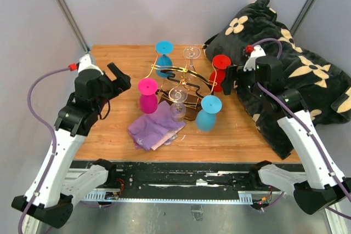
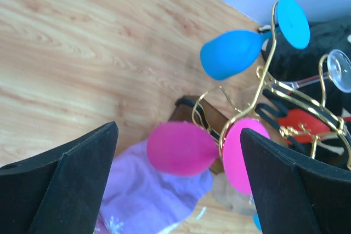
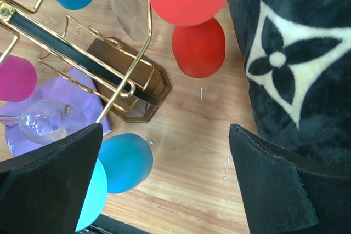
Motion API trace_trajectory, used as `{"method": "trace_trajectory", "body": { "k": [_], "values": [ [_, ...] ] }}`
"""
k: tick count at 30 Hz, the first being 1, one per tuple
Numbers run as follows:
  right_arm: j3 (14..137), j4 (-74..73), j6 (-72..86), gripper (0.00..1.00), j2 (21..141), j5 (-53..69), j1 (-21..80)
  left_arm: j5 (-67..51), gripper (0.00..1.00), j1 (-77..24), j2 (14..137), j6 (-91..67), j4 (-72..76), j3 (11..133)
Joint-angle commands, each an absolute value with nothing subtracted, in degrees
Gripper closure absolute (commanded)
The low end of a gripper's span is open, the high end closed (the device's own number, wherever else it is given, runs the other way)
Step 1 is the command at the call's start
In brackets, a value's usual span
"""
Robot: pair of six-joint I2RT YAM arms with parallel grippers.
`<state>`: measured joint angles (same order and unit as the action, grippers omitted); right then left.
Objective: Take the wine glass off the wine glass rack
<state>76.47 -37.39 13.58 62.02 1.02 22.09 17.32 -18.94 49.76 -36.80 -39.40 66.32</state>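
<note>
The wine glass rack (image 1: 178, 83), made of gold wire arms with curly ends on a dark brown wooden base, stands in the middle of the wooden desk (image 1: 236, 135). No glass has come off it yet. I count six, and each one hangs upside down with its foot held in the wire.

Going round the rack:
- The blue wine glass (image 1: 163, 57) is at 11 o'clock.
- A clear wine glass (image 1: 191, 54) is at 12 o'clock.
- The red wine glass (image 1: 221, 69) is at 2 o'clock.
- The light blue wine glass (image 1: 208, 112) is at 5 o'clock.
- A second clear glass (image 1: 176, 100) hangs near the middle.
- The pink wine glass (image 1: 147, 96) is at 9 o'clock.

A crumpled purple cloth (image 1: 153, 130) lies at 7 o'clock, partly under the rack. A black blanket with cream flowers (image 1: 290, 64) is piled at 3 o'clock.

The right tool (image 1: 229, 79) is just beside the red wine glass. Its two fingers are spread wide apart and hold nothing. The left tool (image 1: 122, 78) is out at 9 o'clock, near the pink wine glass but not touching it. It is also spread wide and holds nothing.

So I think the job has hardly begun. A tool has to close gently on one glass, most likely the red one. Then it has to slide the foot out along the wire arm and carry the glass away from the rack. The glasses hang close together, so a bump could knock the one next to it.
</note>
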Motion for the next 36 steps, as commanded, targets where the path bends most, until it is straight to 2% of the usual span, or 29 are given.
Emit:
{"method": "trace_trajectory", "body": {
  "k": [1, 6, 8, 13, 19, 30, 36],
  "values": [
    [75.1, -41.1, 14.9, 0.02, 59.4, -0.8, 21.0, 21.7, 0.0, -19.1, 56.5, -28.7, -36.8, 70.6],
    [74.3, -45.0, 14.2, 0.02, 56.2, -5.3, 20.9, 17.4, 0.0, -19.1, 59.5, -32.4, -39.5, 66.7],
    [73.4, -44.8, 14.0, 0.02, 54.6, -5.8, 20.9, 12.0, 0.0, -19.1, 57.8, -36.0, -39.2, 60.9],
    [72.6, -44.8, 13.6, 0.02, 52.4, -7.7, 20.9, 6.9, 0.0, -19.5, 50.7, -40.7, -42.0, 48.0],
    [70.1, -42.3, 14.7, 0.02, 51.6, -6.4, 20.9, 4.7, 0.0, -21.1, 46.5, -44.0, -42.3, 40.7],
    [66.9, -40.4, 15.5, 0.02, 51.1, -3.9, 20.9, 5.5, 0.0, -28.7, 56.9, -49.2, -30.7, 33.4],
    [66.1, -40.1, 14.5, 0.02, 50.5, -4.8, 20.9, 4.6, 0.0, -29.8, 62.1, -51.3, -26.7, 31.6]
  ]
}}
